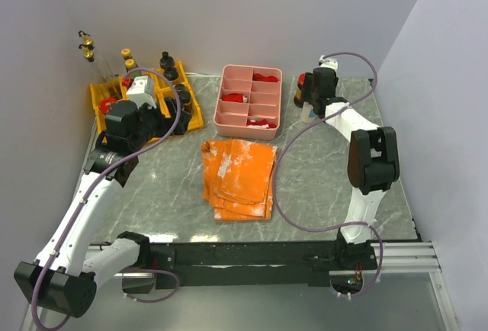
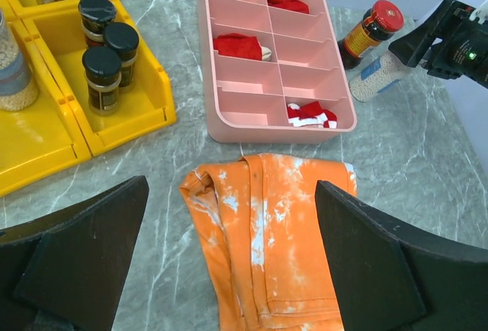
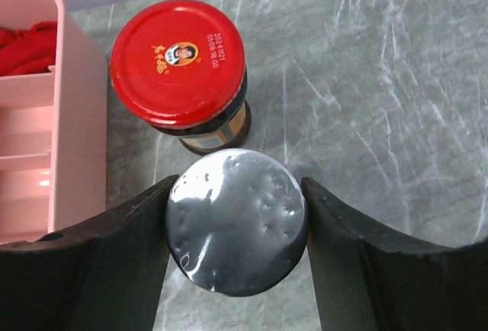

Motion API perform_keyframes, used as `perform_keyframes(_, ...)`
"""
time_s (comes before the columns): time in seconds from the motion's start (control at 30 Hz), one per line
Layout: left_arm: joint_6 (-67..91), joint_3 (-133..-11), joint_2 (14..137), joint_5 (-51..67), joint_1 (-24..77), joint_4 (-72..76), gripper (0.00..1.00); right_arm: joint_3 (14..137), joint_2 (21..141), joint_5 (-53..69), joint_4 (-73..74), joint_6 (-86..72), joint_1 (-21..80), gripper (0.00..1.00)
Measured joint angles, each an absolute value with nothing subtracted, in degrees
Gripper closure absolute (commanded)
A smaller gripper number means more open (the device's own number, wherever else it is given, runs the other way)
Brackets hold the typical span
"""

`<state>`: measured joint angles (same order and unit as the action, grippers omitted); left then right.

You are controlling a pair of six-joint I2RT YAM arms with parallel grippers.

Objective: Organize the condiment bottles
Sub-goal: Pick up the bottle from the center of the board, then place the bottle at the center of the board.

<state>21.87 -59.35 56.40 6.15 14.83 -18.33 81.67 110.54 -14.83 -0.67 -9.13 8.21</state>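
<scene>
A silver-capped jar (image 3: pixel 236 220) of white grains (image 2: pixel 379 74) stands on the marble at the back right. My right gripper (image 3: pixel 236 224) (image 1: pixel 309 106) is shut on it, one finger pressed against each side of the cap. A red-capped dark jar (image 3: pixel 179 60) (image 2: pixel 371 30) stands right behind it, almost touching. Three black-capped jars (image 2: pixel 103 49) sit in a yellow bin (image 2: pixel 53 140), and more bottles stand in the bins at the back left (image 1: pixel 164 64). My left gripper (image 2: pixel 232 255) (image 1: pixel 152 121) hangs open beside the bins, nothing between its fingers.
A pink divided tray (image 1: pixel 249 121) (image 3: pixel 46 117) with red pieces stands just left of the two jars. An orange folded cloth (image 1: pixel 239 177) (image 2: pixel 271 232) lies mid-table to the front right of my left gripper. White walls close in on both sides.
</scene>
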Motion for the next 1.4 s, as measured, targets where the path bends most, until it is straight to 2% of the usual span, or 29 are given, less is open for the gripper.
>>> perform_keyframes(0.03,21.87,-59.35,56.4,6.13,14.83,-18.33,0.04,81.71,110.67,-14.7,-0.8,-8.8,8.21,0.4)
perform_keyframes(0.23,21.87,-59.35,56.38,4.75,14.81,-18.33,0.04,81.41,110.32,-14.5,-0.75,-8.05,8.23,0.54)
perform_keyframes(0.6,21.93,-59.35,54.92,-1.54,14.68,-18.31,0.03,68.6,93.8,-15.7,6.09,-9.72,13.93,0.6)
perform_keyframes(0.77,22.68,-59.35,54.63,-9.67,14.26,-18.68,0.04,67.09,83.7,-14.72,8.27,-10.94,23.14,0.61)
perform_keyframes(0.97,25.67,-59.35,51.66,-22.17,11.79,-19.55,0.04,67.35,78.85,-12.75,8.16,-12.84,36.38,0.62)
perform_keyframes(1.13,26.65,-58.87,47.94,-29.06,10.07,-19.49,0.04,69.21,81.03,-12.38,8.71,-14.33,47.92,0.62)
perform_keyframes(1.4,26.63,-57.39,44.49,-37.26,8.16,-19.07,0.03,79.66,94.3,-14.31,7.68,-14.85,63.68,0.61)
